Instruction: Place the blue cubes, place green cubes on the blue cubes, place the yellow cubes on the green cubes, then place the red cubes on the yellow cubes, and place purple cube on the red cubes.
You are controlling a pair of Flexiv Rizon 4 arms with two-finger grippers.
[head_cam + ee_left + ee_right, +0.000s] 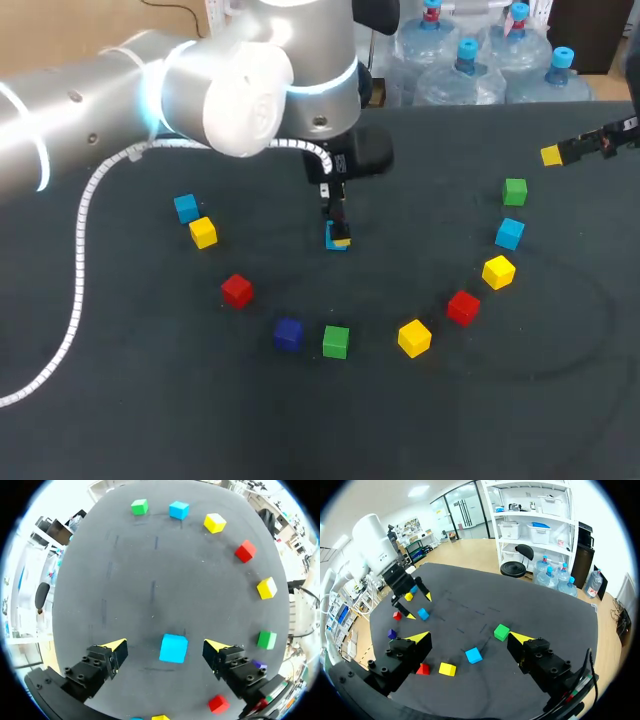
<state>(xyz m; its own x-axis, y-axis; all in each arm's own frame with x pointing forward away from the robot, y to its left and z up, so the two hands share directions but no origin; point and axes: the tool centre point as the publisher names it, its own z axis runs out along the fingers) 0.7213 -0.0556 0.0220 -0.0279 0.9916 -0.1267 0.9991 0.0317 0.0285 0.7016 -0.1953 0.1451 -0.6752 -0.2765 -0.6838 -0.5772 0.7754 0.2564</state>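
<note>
- left hand (166, 644) spread wide, straddling a blue cube (174, 649) mid-counter (150, 400), fingers not touching it
- right hand (469, 637) spread too, up by the counter's far right corner

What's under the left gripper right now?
A single blue cube on the black table, between the open fingers of the left gripper, touching neither. Nothing is stacked on it. In the head view the gripper covers part of the cube.
</note>
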